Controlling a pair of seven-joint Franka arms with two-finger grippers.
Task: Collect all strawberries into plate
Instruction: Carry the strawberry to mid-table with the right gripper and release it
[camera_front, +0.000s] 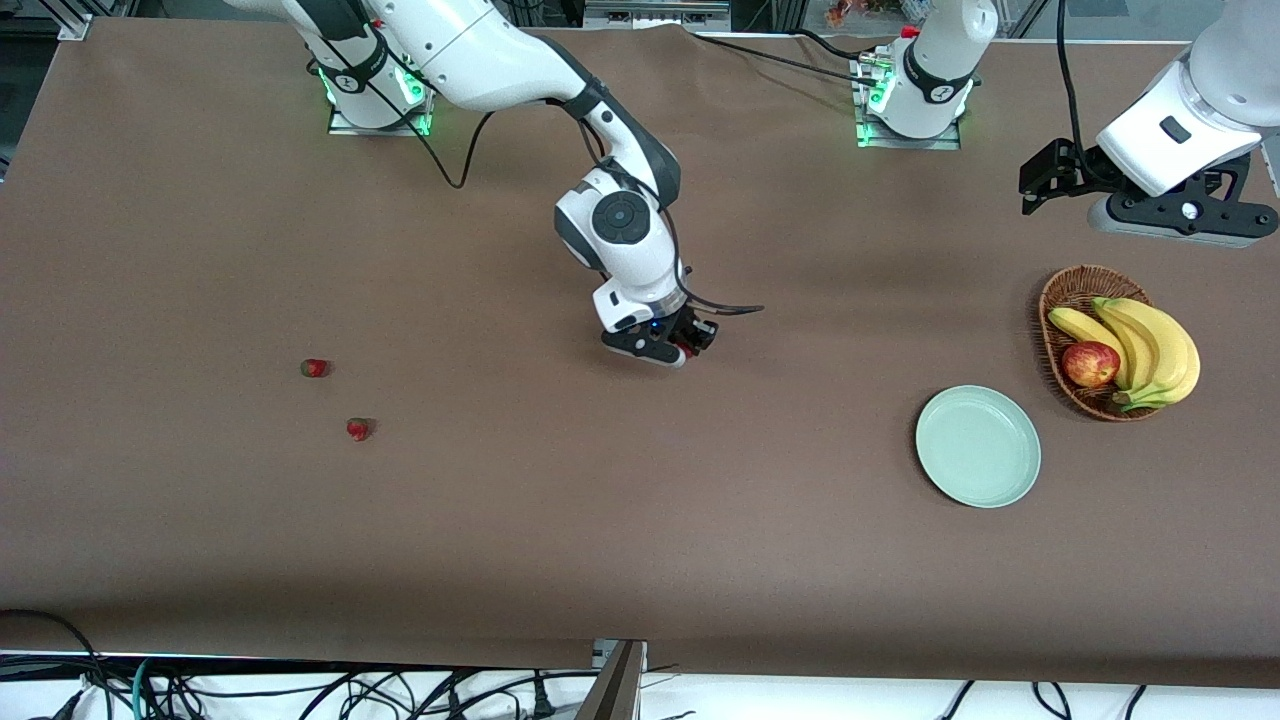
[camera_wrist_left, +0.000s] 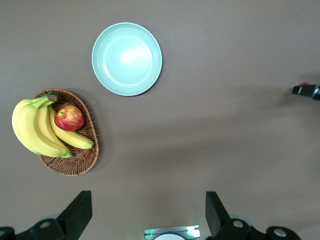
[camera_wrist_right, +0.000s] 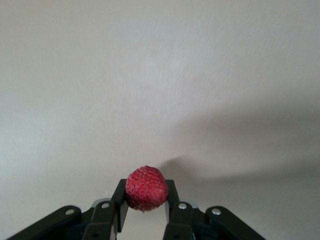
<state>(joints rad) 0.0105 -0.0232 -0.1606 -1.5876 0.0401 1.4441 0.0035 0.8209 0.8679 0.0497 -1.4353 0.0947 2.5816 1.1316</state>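
Observation:
My right gripper (camera_front: 693, 343) is shut on a strawberry (camera_wrist_right: 146, 188) and holds it above the middle of the table; the berry shows as a red spot between the fingers (camera_front: 688, 350). Two more strawberries lie on the table toward the right arm's end, one (camera_front: 314, 368) farther from the front camera than the other (camera_front: 357, 429). The mint-green plate (camera_front: 978, 446) lies bare toward the left arm's end and also shows in the left wrist view (camera_wrist_left: 127, 58). My left gripper (camera_wrist_left: 145, 215) is open and empty, held high over the table near the basket, waiting.
A brown wicker basket (camera_front: 1066, 300) with bananas (camera_front: 1150, 345) and a red-yellow apple (camera_front: 1090, 363) stands beside the plate, farther from the front camera. It also shows in the left wrist view (camera_wrist_left: 85, 156). Cables run along the table's front edge.

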